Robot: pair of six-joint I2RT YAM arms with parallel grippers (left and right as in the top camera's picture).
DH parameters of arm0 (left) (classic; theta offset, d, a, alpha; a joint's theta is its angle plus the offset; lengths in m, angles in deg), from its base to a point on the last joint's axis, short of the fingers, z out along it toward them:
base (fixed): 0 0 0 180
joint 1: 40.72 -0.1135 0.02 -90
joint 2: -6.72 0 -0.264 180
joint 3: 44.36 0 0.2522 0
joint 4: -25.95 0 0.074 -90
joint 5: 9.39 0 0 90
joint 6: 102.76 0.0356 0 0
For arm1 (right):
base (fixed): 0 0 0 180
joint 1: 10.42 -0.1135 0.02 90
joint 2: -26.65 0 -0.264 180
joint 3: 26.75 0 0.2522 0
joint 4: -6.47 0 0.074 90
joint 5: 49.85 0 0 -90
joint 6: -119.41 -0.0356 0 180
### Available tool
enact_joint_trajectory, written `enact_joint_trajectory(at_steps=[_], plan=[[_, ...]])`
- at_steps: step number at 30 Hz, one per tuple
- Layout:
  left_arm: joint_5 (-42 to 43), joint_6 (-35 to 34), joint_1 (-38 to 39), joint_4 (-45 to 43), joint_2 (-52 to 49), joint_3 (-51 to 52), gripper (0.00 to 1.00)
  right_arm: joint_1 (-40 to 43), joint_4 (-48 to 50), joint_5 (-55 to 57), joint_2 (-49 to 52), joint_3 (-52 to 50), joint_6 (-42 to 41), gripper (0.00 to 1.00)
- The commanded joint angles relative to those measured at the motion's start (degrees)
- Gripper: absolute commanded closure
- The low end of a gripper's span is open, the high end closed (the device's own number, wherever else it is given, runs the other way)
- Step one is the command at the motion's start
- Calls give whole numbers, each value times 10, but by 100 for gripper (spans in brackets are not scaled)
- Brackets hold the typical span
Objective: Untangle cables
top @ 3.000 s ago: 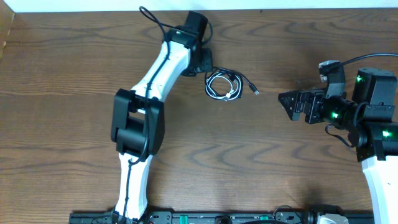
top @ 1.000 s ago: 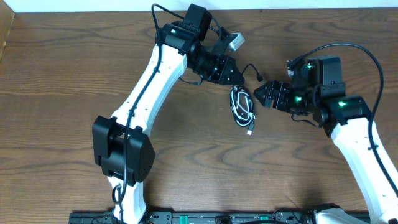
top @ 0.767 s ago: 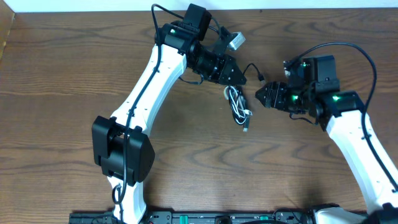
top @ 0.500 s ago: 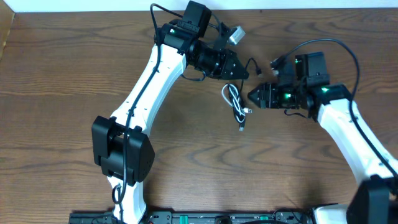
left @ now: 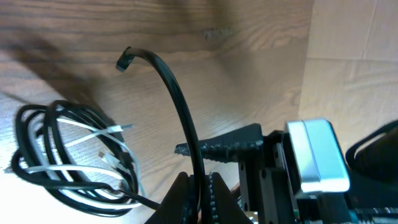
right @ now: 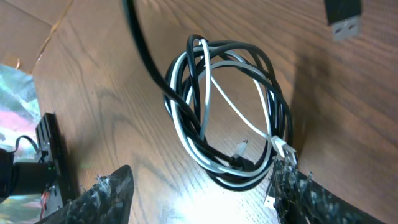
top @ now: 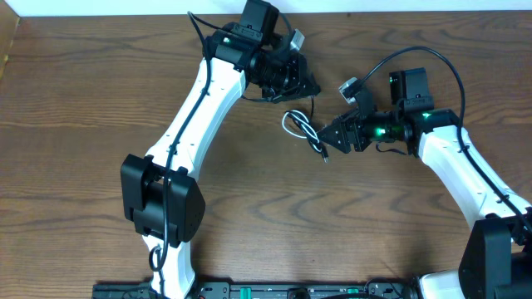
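Observation:
The cables (top: 298, 127) are a small tangle of black and white loops hanging from my left gripper above the wooden table (top: 83, 124), between the two arms. In the left wrist view my left gripper (left: 199, 184) is shut on one black cable (left: 177, 106) that arches up to a free plug end, and the tangle (left: 74, 155) trails to its left. My left gripper (top: 306, 83) sits just behind the tangle. My right gripper (top: 330, 138) stands open at the tangle's right side. In the right wrist view its right finger (right: 298, 193) touches the edge of the loops (right: 230, 112), and nothing is gripped.
A USB plug (right: 343, 17) lies beyond the tangle in the right wrist view. The thick black cords of the arms (top: 440, 66) loop over the right arm. The table's back edge (top: 374, 12) runs close behind both grippers.
My left gripper has risen with the black cable. The tangle has moved left and tightened. My right gripper has followed it leftward and stayed open.

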Motion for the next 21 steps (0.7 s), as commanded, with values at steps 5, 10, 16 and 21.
enact_joint_trajectory(at_steps=[5,10,16,21], plan=[[-6,-35,-1,-1,-1,-5,92,-28,6,-7,10,9,59,45],[-6,-34,-1,-1,-1,-5,93,-46,23,37,37,9,79,47],[-6,-34,-1,-3,-1,-5,93,-47,40,66,77,9,78,50],[-7,-34,-2,-3,-1,-5,93,-47,73,64,102,9,60,69]])
